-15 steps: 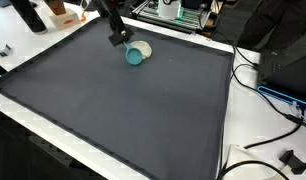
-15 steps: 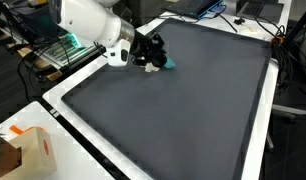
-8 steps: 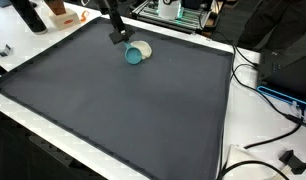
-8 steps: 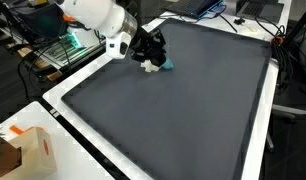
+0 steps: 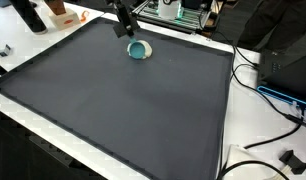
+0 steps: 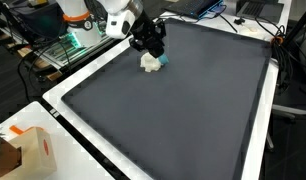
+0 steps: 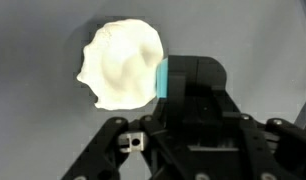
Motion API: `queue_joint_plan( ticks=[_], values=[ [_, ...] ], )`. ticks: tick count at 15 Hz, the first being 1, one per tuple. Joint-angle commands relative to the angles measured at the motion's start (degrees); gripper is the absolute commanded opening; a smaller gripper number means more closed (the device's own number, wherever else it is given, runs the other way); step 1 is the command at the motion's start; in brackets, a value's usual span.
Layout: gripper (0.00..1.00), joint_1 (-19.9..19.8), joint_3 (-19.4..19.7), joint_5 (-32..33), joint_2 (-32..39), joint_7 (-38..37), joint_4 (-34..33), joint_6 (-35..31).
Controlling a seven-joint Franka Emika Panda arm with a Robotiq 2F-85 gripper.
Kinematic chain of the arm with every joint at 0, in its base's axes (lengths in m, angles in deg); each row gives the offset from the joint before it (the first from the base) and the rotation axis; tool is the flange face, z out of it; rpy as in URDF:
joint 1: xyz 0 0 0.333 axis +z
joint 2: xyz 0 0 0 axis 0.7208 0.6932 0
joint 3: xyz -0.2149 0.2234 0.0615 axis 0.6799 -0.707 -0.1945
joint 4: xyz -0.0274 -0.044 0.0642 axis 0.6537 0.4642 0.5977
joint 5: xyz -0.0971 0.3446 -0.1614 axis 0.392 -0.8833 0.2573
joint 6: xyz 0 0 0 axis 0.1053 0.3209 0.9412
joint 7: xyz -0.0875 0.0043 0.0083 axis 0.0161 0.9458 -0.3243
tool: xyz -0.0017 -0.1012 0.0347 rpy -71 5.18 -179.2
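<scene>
The black robot gripper (image 5: 124, 29) holds a small teal plastic cup (image 5: 139, 50), close to the far edge of the wide dark grey mat (image 5: 123, 115) that covers the worktop. In an exterior view the gripper (image 6: 149, 44) has hold of the cup (image 6: 162, 62), and a lumpy white wad (image 6: 149, 63) sits below the cup on the mat. Down the wrist view, the white wad (image 7: 118, 65) fills the upper left, with only a sliver of the teal cup (image 7: 161, 78) peeking out beside it. The black fingers (image 7: 193, 80) sit right next to that sliver. They carry the cup, the wad rests on the mat, but whether they are spread or closed I cannot tell. A brown cardboard box (image 6: 31, 150) stands well apart, off the mat's near corner.
</scene>
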Motion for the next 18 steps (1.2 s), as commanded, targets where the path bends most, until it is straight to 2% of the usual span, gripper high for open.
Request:
queue_joint_plan(
  ticks=[1, 5, 10, 13, 18],
  values=[
    [0.25, 1.2, -1.6, 10.1, -7.5, -10.8, 5.2, -3.5],
    [0.25, 1.4, -4.0, 23.3, -13.5, -21.9, 7.1, -3.2],
    [0.25, 0.7, -7.5, 37.1, -19.7, -31.4, 7.5, 0.7],
    [0.25, 0.7, -9.3, 41.5, -22.4, -33.9, 6.7, 4.6],
    [0.25, 1.2, -11.2, 44.2, -25.7, -33.7, 5.4, 10.9]
  ],
)
